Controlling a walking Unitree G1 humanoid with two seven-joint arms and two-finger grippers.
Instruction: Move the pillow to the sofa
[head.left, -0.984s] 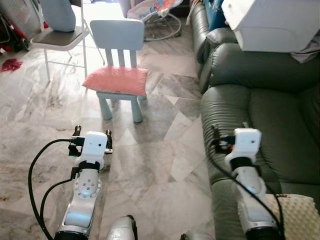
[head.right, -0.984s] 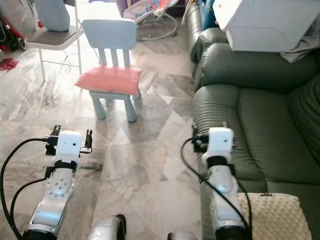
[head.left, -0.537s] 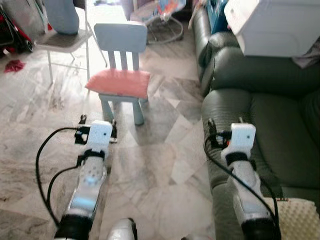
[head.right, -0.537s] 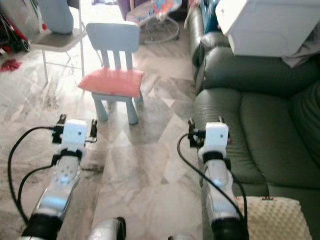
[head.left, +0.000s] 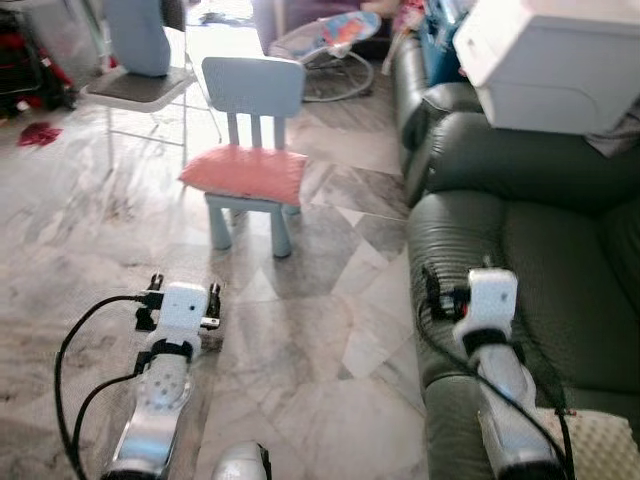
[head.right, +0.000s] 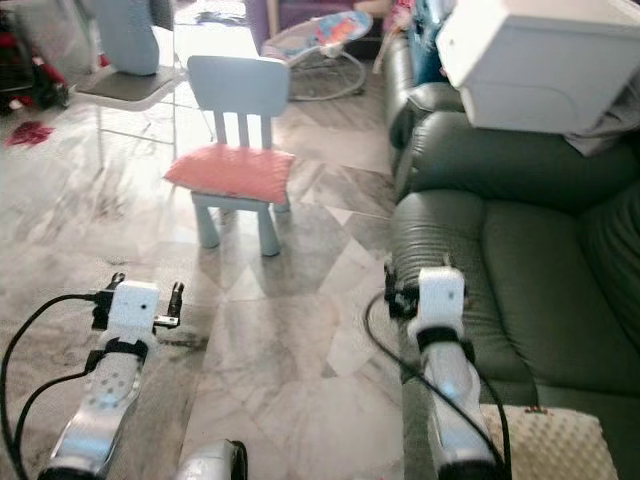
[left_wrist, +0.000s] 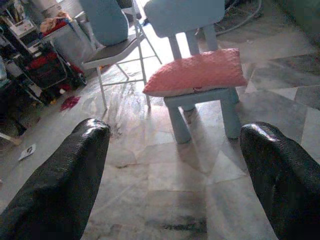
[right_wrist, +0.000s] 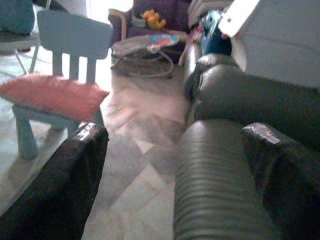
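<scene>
Both grippers empty, fingers spread: left gripper (head.left: 181, 291) over bare floor short of the blue chair (head.left: 253, 150), right gripper (head.left: 458, 291) over the sofa (head.left: 545, 240) seat's front edge. Pink pillow (head.left: 246, 173) lies on the chair seat. Likely soft, light; pinch a near edge.

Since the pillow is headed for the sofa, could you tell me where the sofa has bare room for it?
The dark green leather sofa's near seat cushion is bare, between the right gripper and the backrest. Farther along, a white plastic box crowds it. The pink pillow lies on the small light-blue chair.
</scene>
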